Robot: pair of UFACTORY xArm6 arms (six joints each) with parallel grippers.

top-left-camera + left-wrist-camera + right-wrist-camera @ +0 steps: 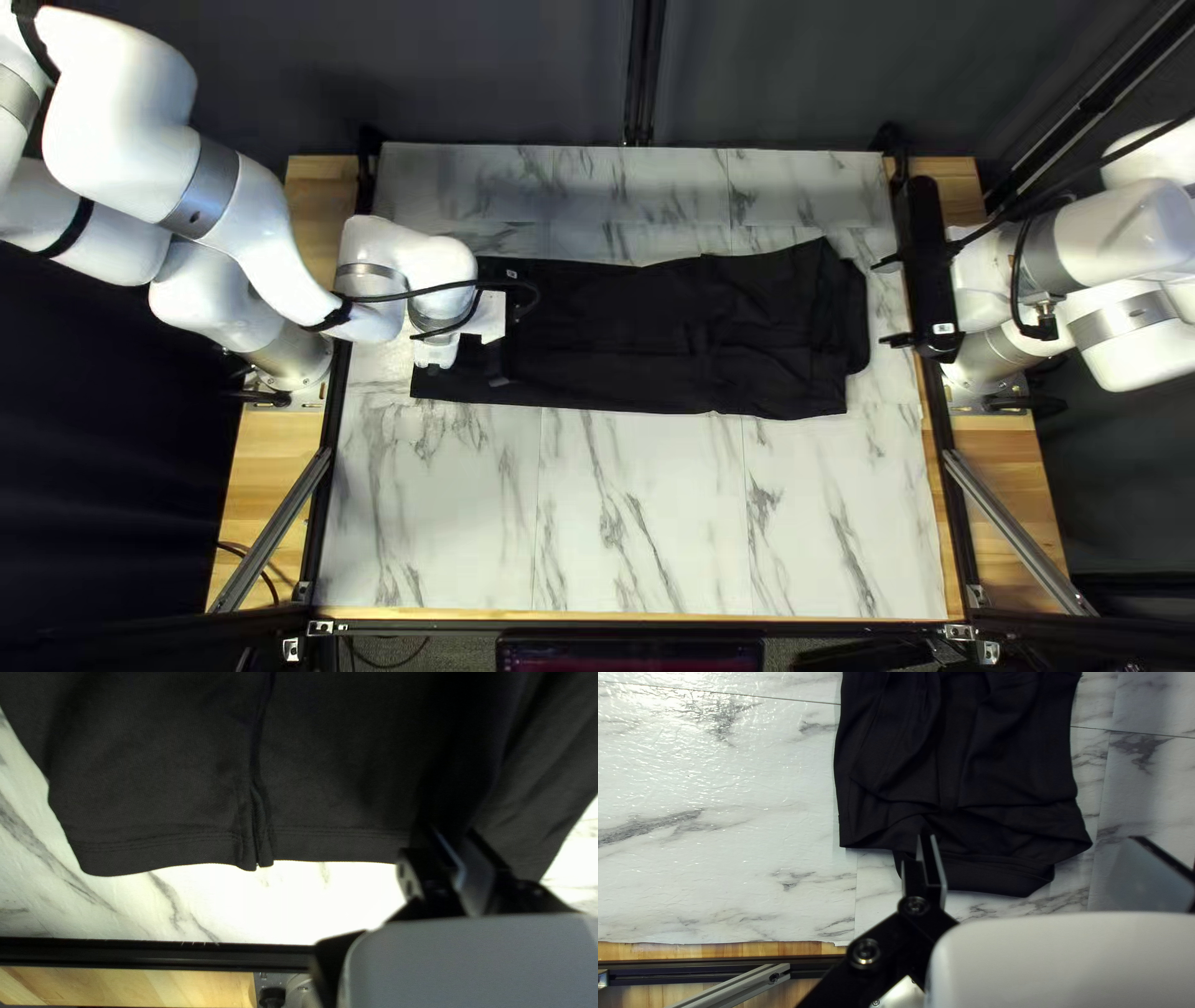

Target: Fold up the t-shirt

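The black t-shirt (672, 336) lies lengthwise across the table, folded into a long strip, its collar end toward the right arm. My left gripper (496, 373) is down at the hem end. In the left wrist view my left gripper (460, 858) is shut on the t-shirt (336, 771) near its stitched hem, where the cloth rises in a ridge. Off the collar end stands my right gripper (886, 301). The right wrist view shows my right gripper (1042, 858) with fingers wide apart and no cloth held, over the collar end of the t-shirt (965, 784).
The marble-patterned table (647, 510) shows bare along the near side of the shirt. Black frame rails (326, 479) run along the table's sides, with a diagonal brace (1015, 529) at the right. A dark curtain (473, 75) hangs behind the far edge.
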